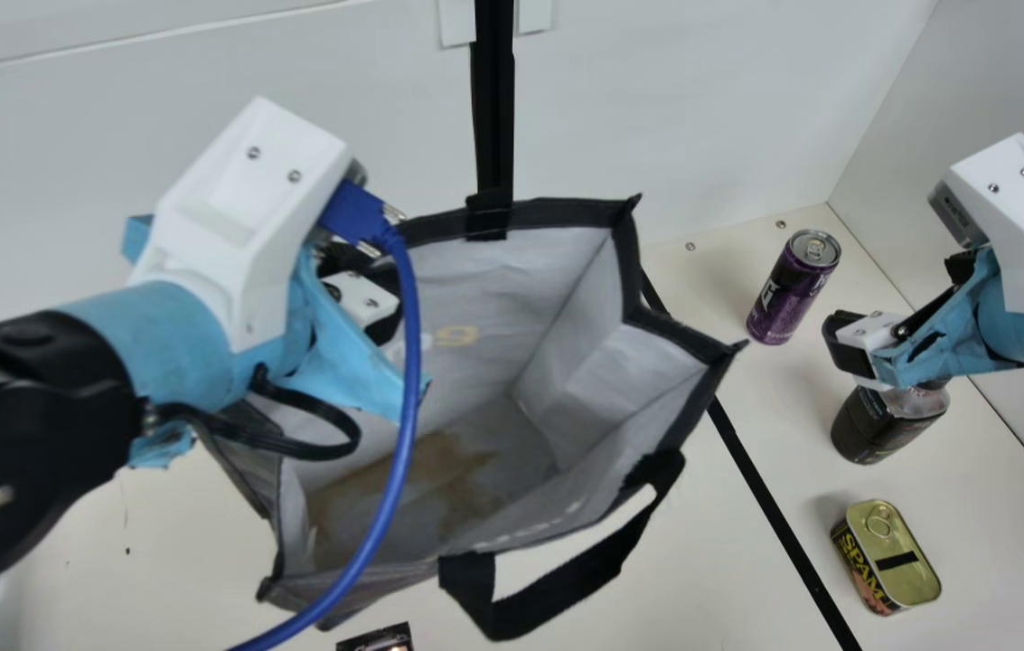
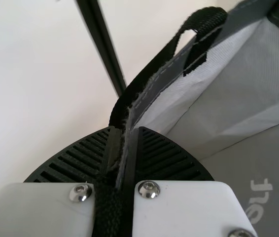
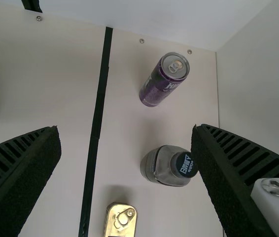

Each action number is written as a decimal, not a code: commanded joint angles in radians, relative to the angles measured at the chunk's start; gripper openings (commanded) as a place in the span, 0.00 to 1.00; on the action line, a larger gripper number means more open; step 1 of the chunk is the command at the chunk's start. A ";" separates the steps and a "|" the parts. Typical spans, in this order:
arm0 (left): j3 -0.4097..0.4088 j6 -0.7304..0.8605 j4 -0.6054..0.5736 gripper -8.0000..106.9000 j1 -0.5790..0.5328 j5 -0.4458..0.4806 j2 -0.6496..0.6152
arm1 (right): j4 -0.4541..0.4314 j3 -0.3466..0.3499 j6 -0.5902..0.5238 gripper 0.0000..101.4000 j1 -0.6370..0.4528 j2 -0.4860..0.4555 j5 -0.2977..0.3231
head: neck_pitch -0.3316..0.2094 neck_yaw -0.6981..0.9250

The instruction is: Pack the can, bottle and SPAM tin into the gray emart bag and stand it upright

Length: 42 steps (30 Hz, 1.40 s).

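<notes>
Table below, bag between left fingers.

- A cream desk, with a straight black strip running across it from the back edge.
- A pale back wall, meeting a side wall at the desk's far right corner.
- An upright black band on the back wall, a small white piece on either side of its top.
- Small round screws along the desk's back edge.
- A dark printed object, cut off by the main view's bottom edge.
</notes>
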 commanded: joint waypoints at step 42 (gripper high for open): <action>0.742 -0.669 0.877 0.00 -0.197 0.000 -0.420 | 0.000 0.000 0.000 0.94 0.000 0.000 0.000 | -0.023 -0.002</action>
